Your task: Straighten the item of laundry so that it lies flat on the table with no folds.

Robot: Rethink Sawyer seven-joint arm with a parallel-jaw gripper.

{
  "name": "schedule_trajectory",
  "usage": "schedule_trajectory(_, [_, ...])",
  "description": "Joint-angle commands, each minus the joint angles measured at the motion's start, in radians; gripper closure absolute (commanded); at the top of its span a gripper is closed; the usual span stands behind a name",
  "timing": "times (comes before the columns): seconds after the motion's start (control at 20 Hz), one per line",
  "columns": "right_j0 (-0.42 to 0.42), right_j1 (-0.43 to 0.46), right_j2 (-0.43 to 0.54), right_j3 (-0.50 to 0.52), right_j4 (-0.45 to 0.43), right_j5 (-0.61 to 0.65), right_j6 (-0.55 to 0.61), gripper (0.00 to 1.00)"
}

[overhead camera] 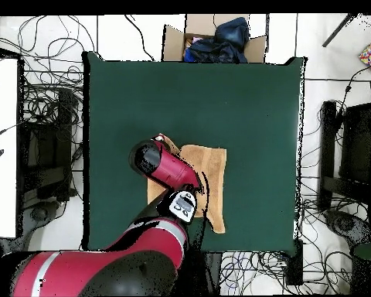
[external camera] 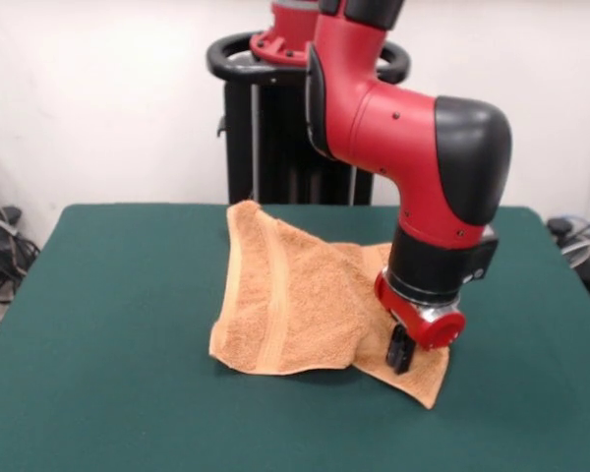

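Orange-tan terry cloth, the item of laundry (external camera: 295, 300), lay doubled over itself on the green felt bench (external camera: 108, 393), sitting a little to the 6 o'clock side of the bench's middle in the overhead view. In the front view, the tool (external camera: 401, 350) stood low at the cloth's 3 o'clock edge, its black tip against the lower layer where the folded-over flap ended; the bulk of the cloth spread away from it toward 9 o'clock. Whether the tool was clenched on the fabric or released could not be told from either view. The visible woven band ran roughly 12 to 6 o'clock across the upper flap, and the crease appeared to lie to the 3 o'clock side of that line. Any flattening pull would likely need to run across it, toward 3 o'clock.
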Motion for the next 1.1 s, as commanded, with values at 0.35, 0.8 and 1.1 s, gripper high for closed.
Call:
schedule_trajectory(0.35, [0.011,0.103,0.242,-0.056,0.075,-0.089,0.233,1.00])
schedule_trajectory(0.8, [-0.035,0.081,0.345,-0.014,0.093,-0.161,0.278,1.00])
schedule_trajectory(1.1, [-0.002,0.077,0.324,-0.005,0.155,-0.131,0.312,1.00])
